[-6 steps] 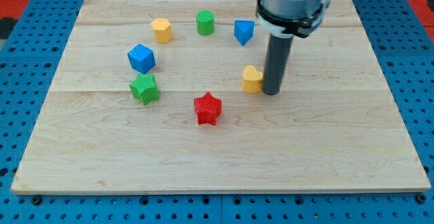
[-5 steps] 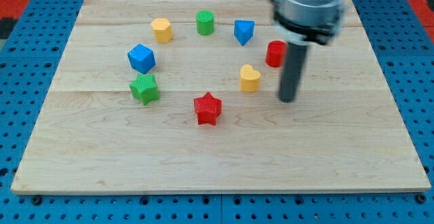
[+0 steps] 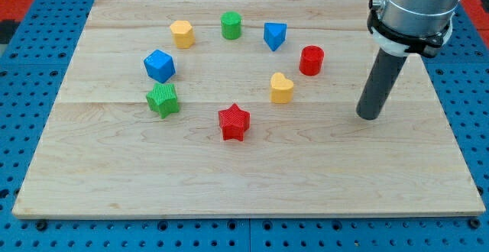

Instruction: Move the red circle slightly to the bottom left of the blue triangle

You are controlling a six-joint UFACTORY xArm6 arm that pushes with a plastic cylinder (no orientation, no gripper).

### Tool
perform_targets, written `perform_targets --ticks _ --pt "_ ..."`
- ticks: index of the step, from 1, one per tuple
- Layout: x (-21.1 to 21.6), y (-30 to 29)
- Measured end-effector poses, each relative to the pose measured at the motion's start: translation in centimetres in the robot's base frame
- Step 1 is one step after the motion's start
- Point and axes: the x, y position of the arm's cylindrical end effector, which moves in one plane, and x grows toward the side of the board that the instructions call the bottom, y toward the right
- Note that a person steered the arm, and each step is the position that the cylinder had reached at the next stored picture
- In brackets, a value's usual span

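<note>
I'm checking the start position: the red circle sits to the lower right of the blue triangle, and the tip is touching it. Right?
Not quite. In the camera view my tip stands apart from the red circle, off to the view's right. The red circle does sit lower right of the blue triangle.

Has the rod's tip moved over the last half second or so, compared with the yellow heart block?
Yes. My tip has slid toward the view's right, away from the yellow heart it was beside earlier, and now stands clear of the red circle.

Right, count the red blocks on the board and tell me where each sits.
2. The red circle block lies toward the view's upper right, just right of the blue triangle block. The red star block lies near the centre bottom. None seems hidden.
</note>
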Motion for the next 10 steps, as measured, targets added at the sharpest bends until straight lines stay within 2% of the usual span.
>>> perform_targets --ticks 2,6,7,9,10 --pt "-1.5 1.0" --pt "-9.3 -2.7" --pt "-9.3 -3.0" --pt "-9.4 -7.4" --pt "-5.4 -2.6"
